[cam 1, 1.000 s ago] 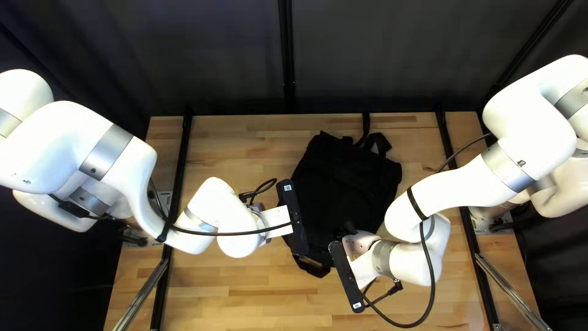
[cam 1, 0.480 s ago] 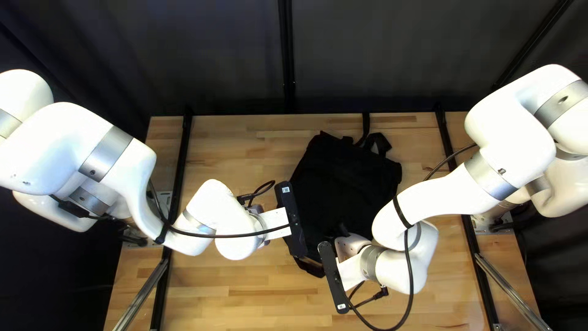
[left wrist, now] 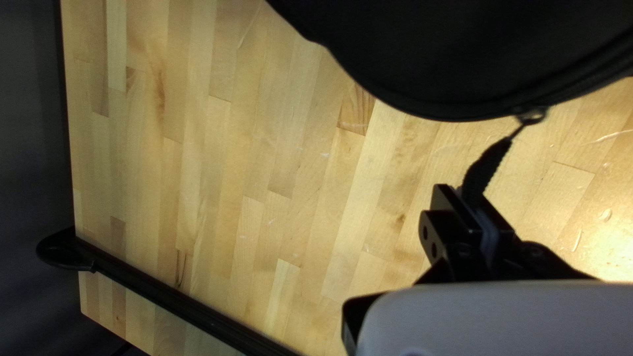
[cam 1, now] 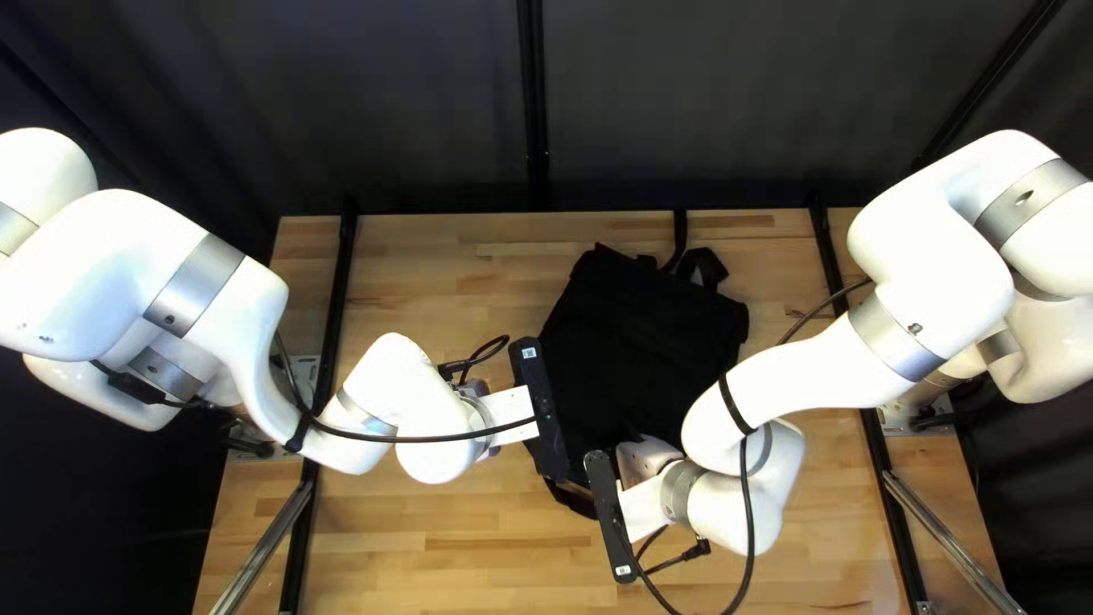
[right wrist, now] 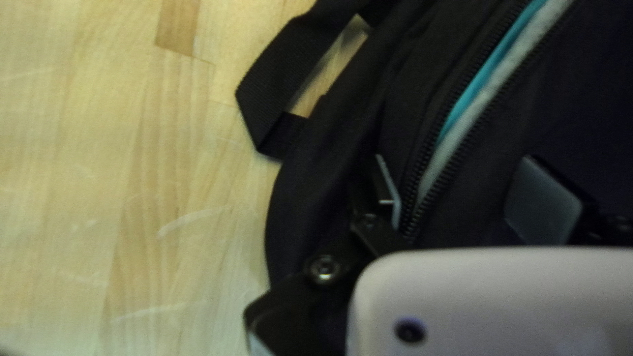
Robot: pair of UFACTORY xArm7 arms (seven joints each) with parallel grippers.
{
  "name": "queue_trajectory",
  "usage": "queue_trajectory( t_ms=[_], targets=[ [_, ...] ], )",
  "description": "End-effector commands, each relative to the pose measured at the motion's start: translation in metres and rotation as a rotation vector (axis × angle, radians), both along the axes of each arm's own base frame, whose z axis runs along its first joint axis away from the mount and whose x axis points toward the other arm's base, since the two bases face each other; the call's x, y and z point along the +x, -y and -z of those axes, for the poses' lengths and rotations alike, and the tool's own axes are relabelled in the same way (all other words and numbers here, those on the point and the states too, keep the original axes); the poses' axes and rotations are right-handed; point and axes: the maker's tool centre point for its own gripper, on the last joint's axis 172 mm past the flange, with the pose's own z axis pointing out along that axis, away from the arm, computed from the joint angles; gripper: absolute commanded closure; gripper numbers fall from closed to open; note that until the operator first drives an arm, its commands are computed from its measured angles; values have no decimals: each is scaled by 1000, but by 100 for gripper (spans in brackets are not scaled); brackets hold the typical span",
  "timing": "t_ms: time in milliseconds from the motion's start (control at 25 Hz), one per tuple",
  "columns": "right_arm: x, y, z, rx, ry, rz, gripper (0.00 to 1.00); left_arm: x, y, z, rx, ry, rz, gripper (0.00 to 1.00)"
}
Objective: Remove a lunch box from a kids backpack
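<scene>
Our left gripper (cam 1: 491, 451) clenches a zipper pull tab (left wrist: 486, 168); our right gripper (cam 1: 644, 456) stands released across the parted zip (right wrist: 452, 168). Toward the tabletop's (cam 1: 433, 273) far edge lies the backpack (cam 1: 649, 342), lower end partly hidden; its teal strip (right wrist: 484, 79) we can't identify.

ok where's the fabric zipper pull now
In the left wrist view, the fabric pull is clamped in the left gripper, jaws shut, just off the backpack.
</scene>
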Motion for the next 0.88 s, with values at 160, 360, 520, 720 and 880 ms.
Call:
queue_trajectory(
  t_ms=[160,360,520,720,880],
  targets=[
    [-5,-12,-9,15,9,-70,100,3,-20,-4,-9,-13,13,100],
    [-9,-21,-16,26,18,-115,100,14,-53,-1,-23,-16,23,100],
    [-6,-27,-20,27,21,-144,100,26,-74,0,-34,-15,29,100],
    [2,-28,-26,28,22,-164,100,38,-91,1,-42,-18,38,100],
    [0,-32,-28,25,24,-177,100,44,-107,5,-50,-18,40,100]
  ],
)
